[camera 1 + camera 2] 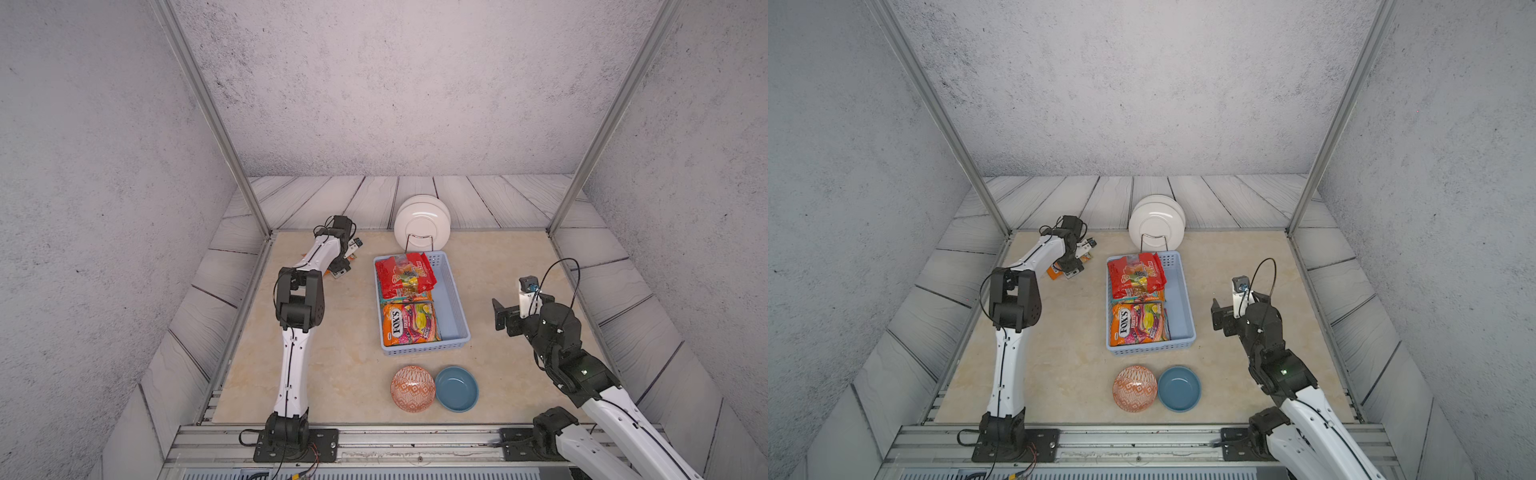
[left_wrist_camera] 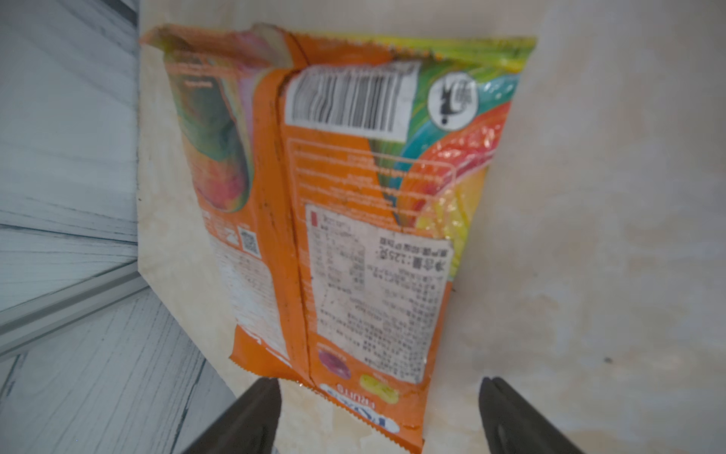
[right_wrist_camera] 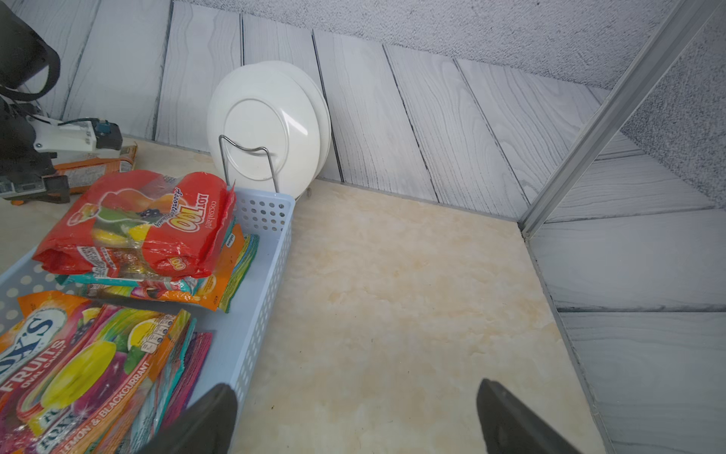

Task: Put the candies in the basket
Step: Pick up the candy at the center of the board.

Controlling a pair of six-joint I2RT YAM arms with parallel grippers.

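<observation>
The light blue basket (image 1: 453,299) stands mid-table in both top views. Inside it lie candies in two stacks, a red bag (image 1: 405,276) topping the far one and an orange FOX'S bag (image 1: 409,324) the near one; the right wrist view shows the red bag (image 3: 145,224) too. One more orange candy bag (image 2: 334,220) lies back-side up on the table at the far left, mostly hidden under the arm in a top view. My left gripper (image 2: 379,387) is open low over it, with the bag's near end between the fingers. My right gripper (image 1: 500,318) hangs open, empty, right of the basket.
White plates (image 1: 422,222) stand in a wire rack just behind the basket. An orange patterned bowl (image 1: 412,388) and a round blue bowl (image 1: 456,388) sit side by side in front of it. The left wall's frame runs close beside the loose bag.
</observation>
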